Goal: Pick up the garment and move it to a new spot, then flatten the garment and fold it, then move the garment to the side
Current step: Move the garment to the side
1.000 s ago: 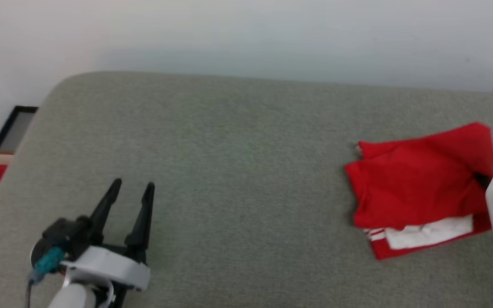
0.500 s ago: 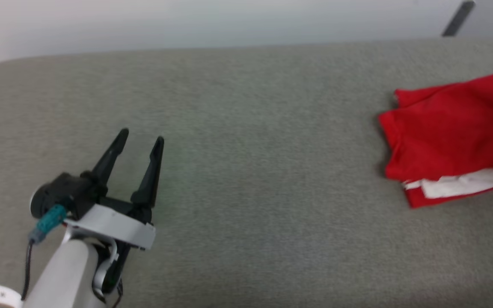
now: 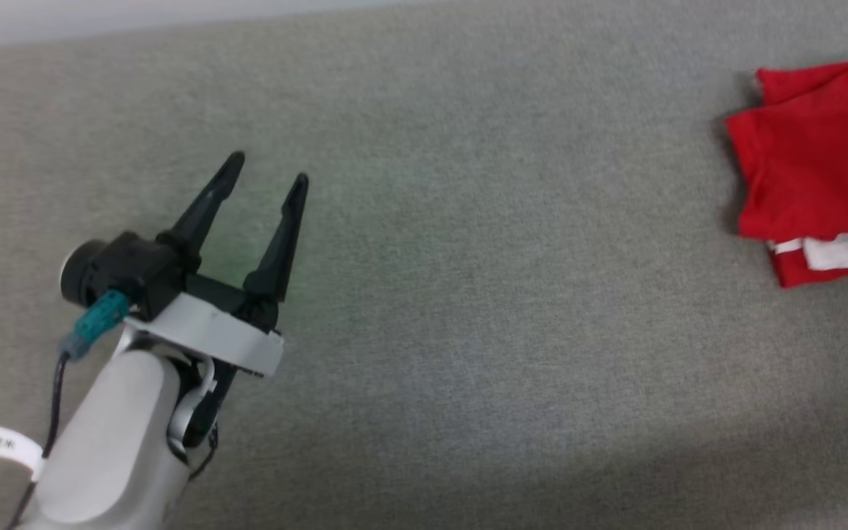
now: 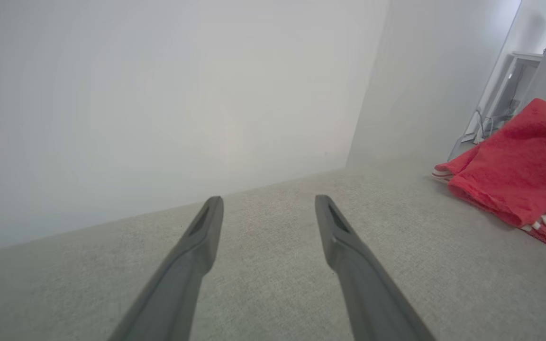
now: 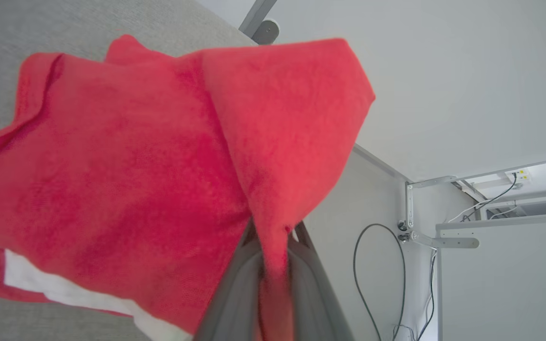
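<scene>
**At the Right Edge of the Grey Surface, the Folded Jersey Is Being Pinched by One Corner**

On the grey fabric-covered surface [image 3: 468, 294], the garment [image 3: 814, 154] is lying in a folded bundle at the far right of the head view, partly cut off by the frame edge. Red cloth is covering most of its top. A white layer [image 3: 847, 250] is peeking out along its near edge, with a thin strip of red showing beneath it.

From the right wrist view, the right gripper [image 5: 274, 237] is pinching a corner of the garment [image 5: 135, 166]. Its two grey fingers are pressing together on a narrow tuck of red fabric. That corner is rising into a peak above the fingers, while the rest of the bundle is resting on the surface to the left of that view. Beyond it, a pale wall, a metal bracket [image 5: 439, 239] and a dark looping cable [image 5: 356, 255] are showing.

Well apart from the jersey, the left gripper [image 3: 269, 169] is sitting at the lower left of the head view, its dark fingers spread wide and holding nothing. In its own wrist view, the left gripper [image 4: 267, 200] is pointing across bare surface toward a white wall [image 4: 159, 94], and the garment [image 4: 514, 180] is lying off to that view's right. The fingers are not touching the surface.
</scene>
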{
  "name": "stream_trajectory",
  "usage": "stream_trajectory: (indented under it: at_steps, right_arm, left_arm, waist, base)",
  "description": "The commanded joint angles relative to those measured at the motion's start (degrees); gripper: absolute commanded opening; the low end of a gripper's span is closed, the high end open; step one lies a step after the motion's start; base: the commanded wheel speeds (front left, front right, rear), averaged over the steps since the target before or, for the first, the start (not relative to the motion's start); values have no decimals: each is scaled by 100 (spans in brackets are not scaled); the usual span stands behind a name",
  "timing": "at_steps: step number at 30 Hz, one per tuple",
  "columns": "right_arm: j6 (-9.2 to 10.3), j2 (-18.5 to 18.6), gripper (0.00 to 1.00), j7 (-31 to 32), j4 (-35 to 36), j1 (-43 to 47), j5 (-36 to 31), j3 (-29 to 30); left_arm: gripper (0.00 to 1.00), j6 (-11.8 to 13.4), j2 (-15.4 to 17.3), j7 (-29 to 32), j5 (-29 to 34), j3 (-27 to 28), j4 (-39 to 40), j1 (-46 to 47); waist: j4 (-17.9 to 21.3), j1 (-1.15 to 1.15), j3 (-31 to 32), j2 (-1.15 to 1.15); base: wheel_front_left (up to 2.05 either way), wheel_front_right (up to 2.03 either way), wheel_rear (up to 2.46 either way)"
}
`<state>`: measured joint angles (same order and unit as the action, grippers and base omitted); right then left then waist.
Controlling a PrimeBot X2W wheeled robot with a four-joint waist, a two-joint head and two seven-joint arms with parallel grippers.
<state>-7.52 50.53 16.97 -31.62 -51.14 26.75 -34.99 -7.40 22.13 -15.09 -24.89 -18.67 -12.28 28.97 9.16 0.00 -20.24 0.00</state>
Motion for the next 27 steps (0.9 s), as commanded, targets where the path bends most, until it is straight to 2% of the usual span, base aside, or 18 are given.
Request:
stream_trajectory:
  at_steps: [1, 15, 27]
  right_arm:
    - [6, 44, 0, -103, -89, -123, -46, -50]
    - [7, -154, 0, -810, -1396, -682, -365, -415]
    - [7, -488, 0, -1265, -2359, -962, -548, -273]
  left_arm:
    - [100, -13, 21, -5, -20, -29, -28, 105]
    - [100, -13, 166, -5, -31, -262, -93, 487]
    - [100, -13, 251, -5, -104, -481, -130, 722]
  waist:
    - [173, 0, -246, 0]
    - [399, 0, -634, 0]
    - [376, 0, -840, 0]
  base:
    - [0, 0, 0]
    - [0, 0, 0]
    - [0, 0, 0]
